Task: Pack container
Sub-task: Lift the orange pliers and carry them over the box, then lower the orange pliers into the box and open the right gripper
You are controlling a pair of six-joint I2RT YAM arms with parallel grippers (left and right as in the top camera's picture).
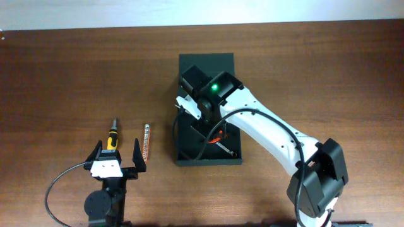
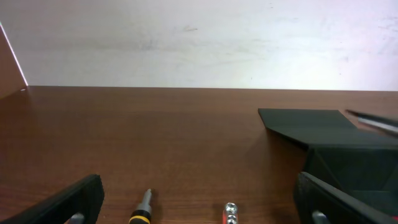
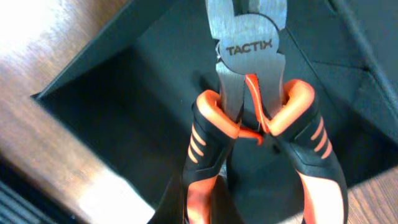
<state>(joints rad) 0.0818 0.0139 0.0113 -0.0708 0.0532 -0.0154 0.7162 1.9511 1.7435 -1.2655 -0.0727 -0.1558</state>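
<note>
Right hand point(image 3: 245, 193), clamped on the pliers point(image 3: 249, 93) by the handles, hangs over the open container point(image 1: 207, 63) mid-surface, so it looks like the placing step: next it should lower and release inside, while left hand point(image 1: 117, 154), fingers apart, sits near-left by the screwdriver point(image 1: 112, 135).

Bench point(image 1: 63, 75): dark greenish-black matte rectangular box with hinged flap lid point(image 1: 208, 63) sits at centre, flap laid open on the far side. Steel pliers with orange-and-black grips point(image 3: 249, 50) hang over the open box, held in the right claw. The right arm reaches over the box from the near right corner.

Left of the box, well apart from it: yellow-and-black-handled screwdriver point(image 1: 112, 135) and small red-and-silver rod point(image 1: 146, 142), side by side, not touching, both pointing away from the near edge. The rod lies between screwdriver and box.

Left claw point(image 1: 118, 151) sits at the near edge, the screwdriver handle between its fingers.
</note>
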